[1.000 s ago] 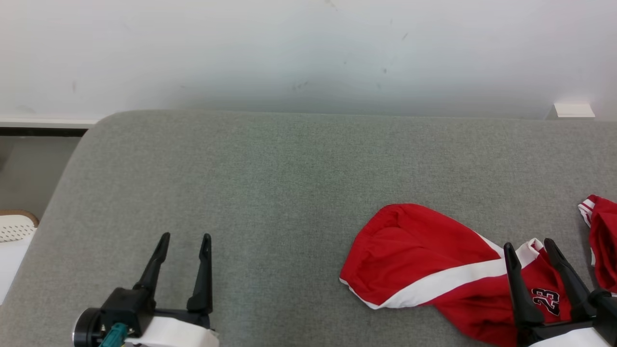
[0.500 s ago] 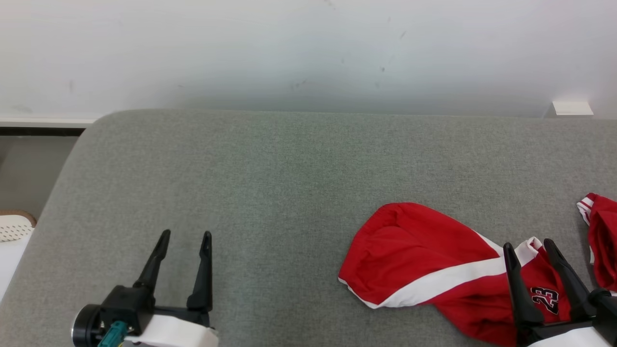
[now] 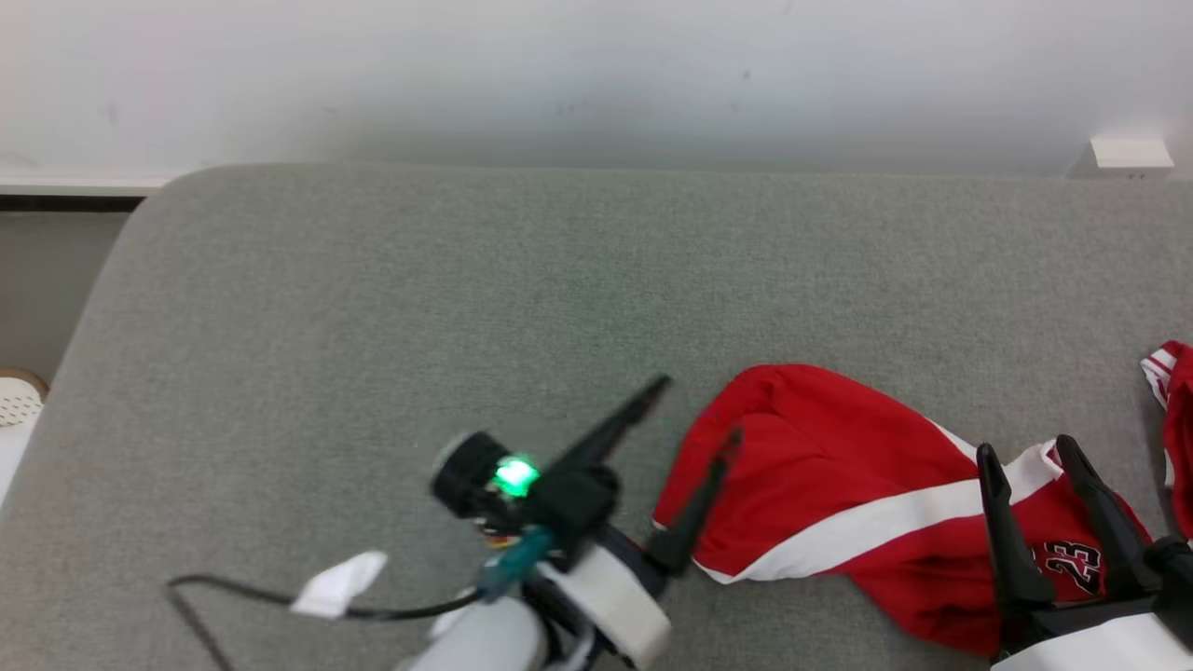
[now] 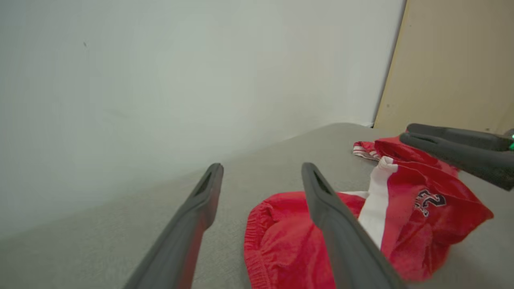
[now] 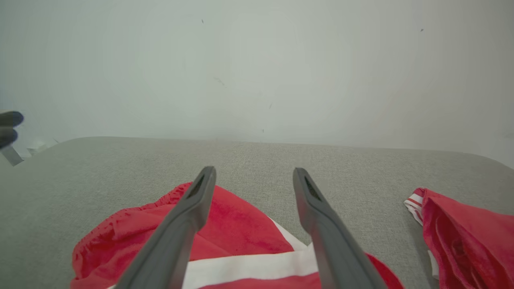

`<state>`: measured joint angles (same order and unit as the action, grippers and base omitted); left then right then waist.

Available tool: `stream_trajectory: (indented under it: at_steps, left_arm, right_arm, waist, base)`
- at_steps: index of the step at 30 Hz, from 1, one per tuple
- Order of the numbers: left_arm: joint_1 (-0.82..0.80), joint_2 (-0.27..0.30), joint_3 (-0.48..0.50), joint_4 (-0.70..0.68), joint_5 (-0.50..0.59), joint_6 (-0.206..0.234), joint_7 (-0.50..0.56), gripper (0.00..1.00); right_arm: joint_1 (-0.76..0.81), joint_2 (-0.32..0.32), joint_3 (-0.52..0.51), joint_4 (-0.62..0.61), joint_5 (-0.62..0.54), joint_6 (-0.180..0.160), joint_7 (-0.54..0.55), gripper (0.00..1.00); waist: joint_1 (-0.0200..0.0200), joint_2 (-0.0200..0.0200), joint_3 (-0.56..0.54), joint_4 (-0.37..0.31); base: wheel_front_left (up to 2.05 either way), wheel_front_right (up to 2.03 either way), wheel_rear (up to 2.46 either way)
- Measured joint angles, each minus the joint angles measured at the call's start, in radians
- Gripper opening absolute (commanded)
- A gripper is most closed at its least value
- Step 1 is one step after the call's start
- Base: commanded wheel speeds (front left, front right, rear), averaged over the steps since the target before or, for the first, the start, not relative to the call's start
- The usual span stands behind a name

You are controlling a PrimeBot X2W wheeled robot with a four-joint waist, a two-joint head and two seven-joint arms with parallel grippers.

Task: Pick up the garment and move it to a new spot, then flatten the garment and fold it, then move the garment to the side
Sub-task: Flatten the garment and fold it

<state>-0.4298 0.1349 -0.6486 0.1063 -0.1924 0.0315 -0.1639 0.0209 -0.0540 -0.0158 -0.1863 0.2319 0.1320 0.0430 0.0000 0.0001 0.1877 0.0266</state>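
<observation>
**Head view.** The red basketball shorts [image 3: 820, 485], banded in white and marked "23", are seen lying crumpled on the grey upholstered surface [image 3: 373, 308], toward its near right. The left gripper [image 3: 699, 408] is angled up and to the right, with its pale forearm entering from the bottom edge. Its fingers are spread and empty, one tip overlapping the shorts' left end. The right gripper [image 3: 1025, 447] is held pointing up the frame over the numbered end, fingers parted, nothing grasped. A second red garment [image 3: 1176, 419] is cut off at the right edge.

**Left wrist view.** The spread fingers are directed at the gathered, elasticated edge of the shorts. The right gripper is shown level above their far end.

**Right wrist view.** The parted fingers are framed over the white band. Contact with the cloth cannot be judged.
</observation>
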Motion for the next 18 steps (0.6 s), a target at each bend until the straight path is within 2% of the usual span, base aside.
stream_trajectory:
  at_steps: [5, 11, 17, 18]
  left_arm:
    - [-0.063, -0.047, -0.105, 0.168, 0.008, -0.077, 0.061, 1.0]
    - [-0.119, -0.064, -0.148, 0.337, -0.01, -0.111, 0.14, 1.0]
    - [-0.169, -0.073, -0.164, 0.457, -0.044, -0.126, 0.231, 1.0]
    - [-0.174, -0.074, -0.163, 0.47, -0.059, -0.129, 0.241, 0.71]
  right_arm:
    - [-0.01, 0.0, 0.015, 0.007, 0.0, 0.0, -0.002, 1.0]
    - [-0.016, 0.0, 0.021, 0.024, 0.005, 0.0, -0.012, 1.0]
    - [-0.024, 0.001, 0.027, 0.036, 0.006, 0.0, -0.018, 1.0]
    - [-0.026, 0.001, 0.029, 0.037, 0.006, 0.0, -0.019, 1.0]
  waist:
    - [0.0, 0.0, 0.026, -0.027]
    - [0.0, 0.0, 0.046, -0.059]
    - [0.0, 0.0, 0.058, -0.08]
    - [0.0, 0.0, 0.059, -0.083]
  base:
    - [0.0, 0.0, 0.0]
    - [0.0, 0.0, 0.0]
    - [0.0, 0.0, 0.0]
    - [0.0, 0.0, 0.0]
